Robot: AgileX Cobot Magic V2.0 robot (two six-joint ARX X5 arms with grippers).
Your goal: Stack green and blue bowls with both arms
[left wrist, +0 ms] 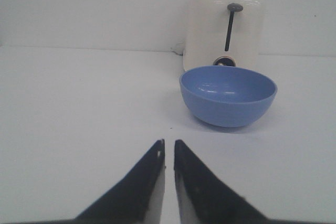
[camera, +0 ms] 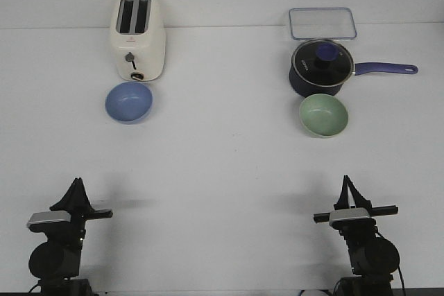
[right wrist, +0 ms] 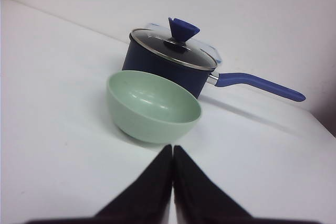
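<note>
Bowls sit well ahead of both our grippers, neither one touched. Our left gripper (camera: 75, 186) rests low at the near edge of the table (camera: 222, 171), its jaws drawn to a thin slit with nothing between them; in the left wrist view its fingertips (left wrist: 159, 148) point up the table, and the blue bowl (camera: 129, 101) stands upright ahead of them and a little to the right, well apart. Just behind that bowl, farther from the gripper, stands a cream toaster (camera: 137, 37), its lever side facing us. Our right gripper (camera: 345, 185) rests likewise at the near edge, jaws pressed together and holding nothing. The green bowl (camera: 323, 115) stands upright straight ahead of it, a little to the left, well apart. Just beyond the green bowl is a dark blue saucepan (camera: 321, 67) with a glass lid, its handle reaching off to the right, and behind that lies a clear tray (camera: 322, 23).
</note>
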